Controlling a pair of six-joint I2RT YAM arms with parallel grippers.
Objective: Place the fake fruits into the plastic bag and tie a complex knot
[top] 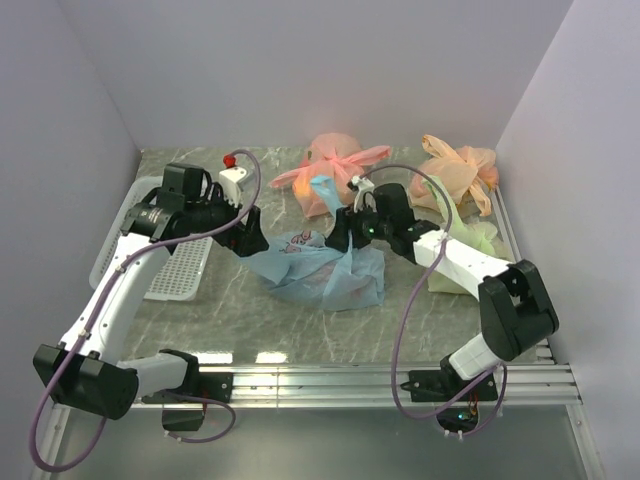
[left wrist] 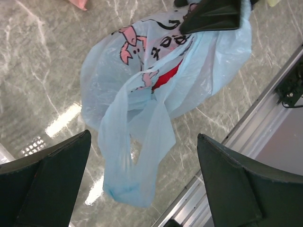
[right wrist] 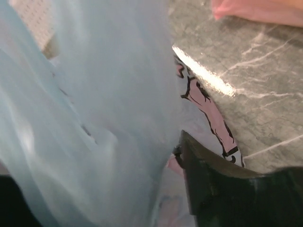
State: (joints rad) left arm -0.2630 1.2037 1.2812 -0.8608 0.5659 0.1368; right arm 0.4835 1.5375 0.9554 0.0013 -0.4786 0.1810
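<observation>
Left wrist view: left claw (left wrist: 142, 158) spread wide, empty, free handle (left wrist: 116, 151) loop hanging between its fingers. Right claw (left wrist: 199, 21) is opening, not pinched on bag (left wrist: 109, 80) mouth. Bag lies mid-table (top: 240, 320) between arms, red print on it. Long axis runs from right claw to loop, loop pointing at left claw. Best move: close on gathered loop, not one ply, with right gripping and pulling taut.
</observation>
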